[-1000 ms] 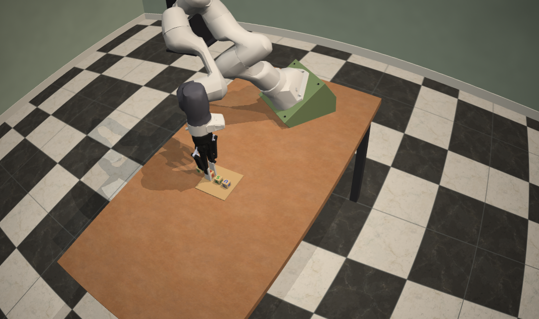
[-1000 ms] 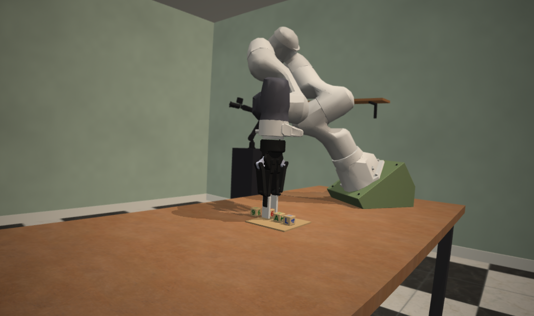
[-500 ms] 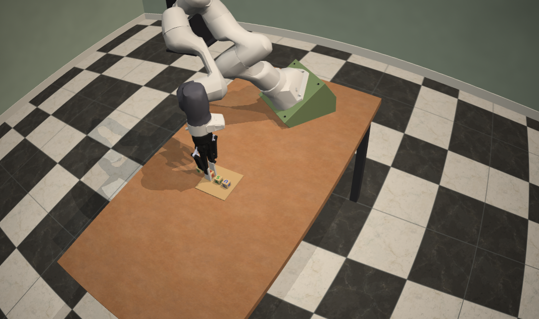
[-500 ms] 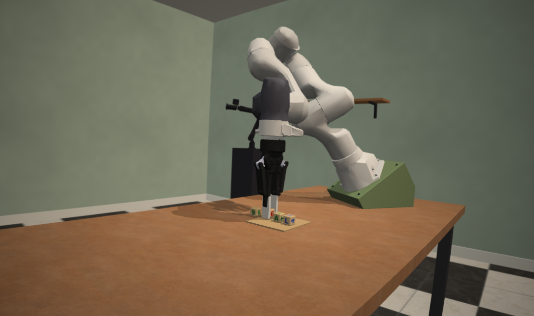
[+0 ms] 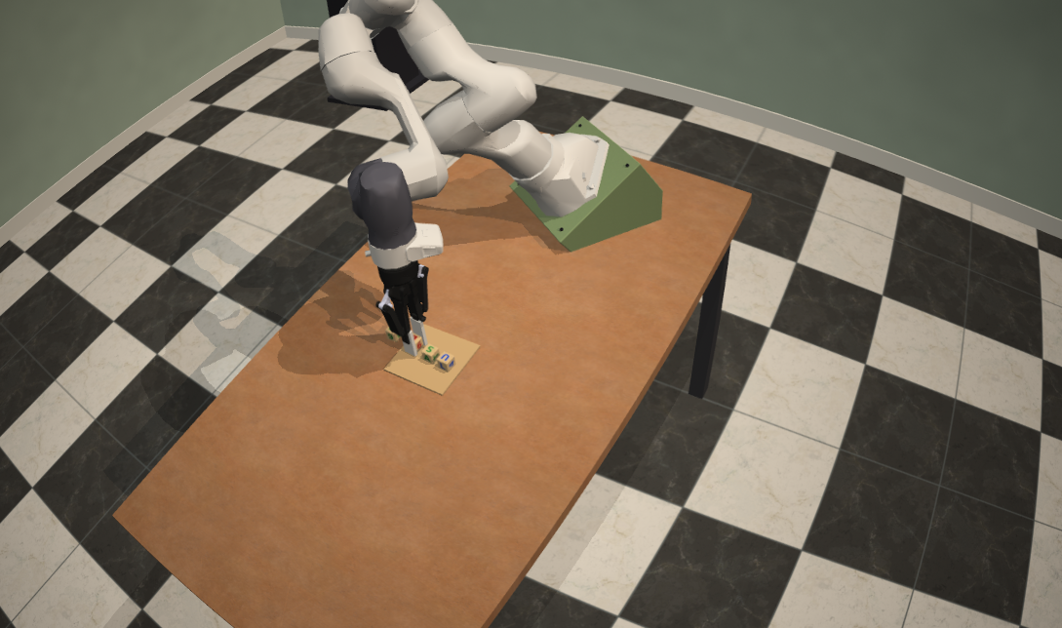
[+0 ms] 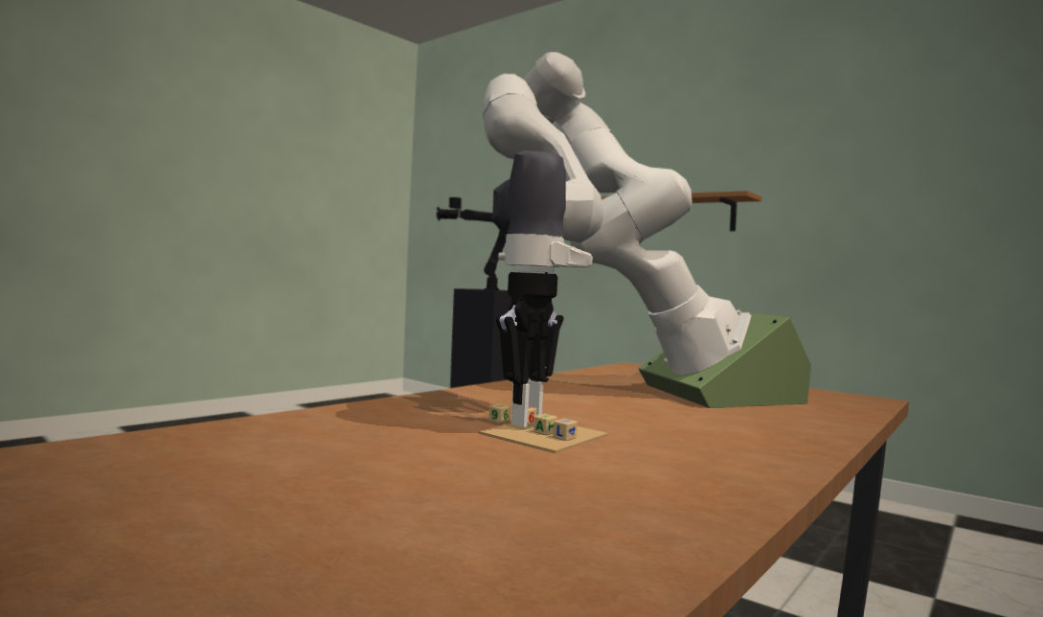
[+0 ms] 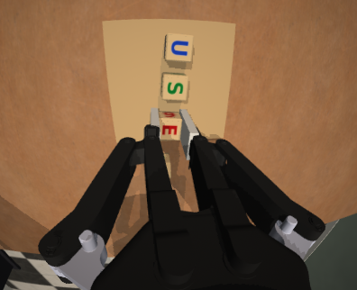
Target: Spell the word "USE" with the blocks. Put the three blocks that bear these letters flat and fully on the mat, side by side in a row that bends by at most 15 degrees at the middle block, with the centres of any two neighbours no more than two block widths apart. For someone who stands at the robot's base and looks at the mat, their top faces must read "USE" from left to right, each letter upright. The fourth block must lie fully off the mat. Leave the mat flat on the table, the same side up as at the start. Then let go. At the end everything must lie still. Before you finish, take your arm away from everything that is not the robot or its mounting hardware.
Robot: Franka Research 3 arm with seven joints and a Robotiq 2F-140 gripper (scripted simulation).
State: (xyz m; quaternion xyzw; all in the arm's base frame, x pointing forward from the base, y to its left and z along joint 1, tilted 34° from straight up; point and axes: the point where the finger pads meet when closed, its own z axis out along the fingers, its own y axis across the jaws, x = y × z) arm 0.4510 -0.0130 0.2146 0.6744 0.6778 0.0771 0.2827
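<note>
A tan mat [image 7: 168, 69] lies on the table. The U block [image 7: 178, 49] and the S block [image 7: 175, 87] sit flat on it in a line. My gripper [image 7: 168, 119] is shut on the E block [image 7: 170, 127], which stands right behind the S block at the mat's far edge, low at the mat's surface. In the top view the gripper [image 5: 411, 343] points straight down over the row of E [image 5: 415, 343], S [image 5: 429, 352] and U [image 5: 445, 359]. The fourth block [image 6: 499, 414], with green marks on its side, lies on the bare table just off the mat [image 6: 544, 437].
The robot's green base [image 5: 597, 195] stands at the far end of the table. The table's left edge is close to the mat in the top view.
</note>
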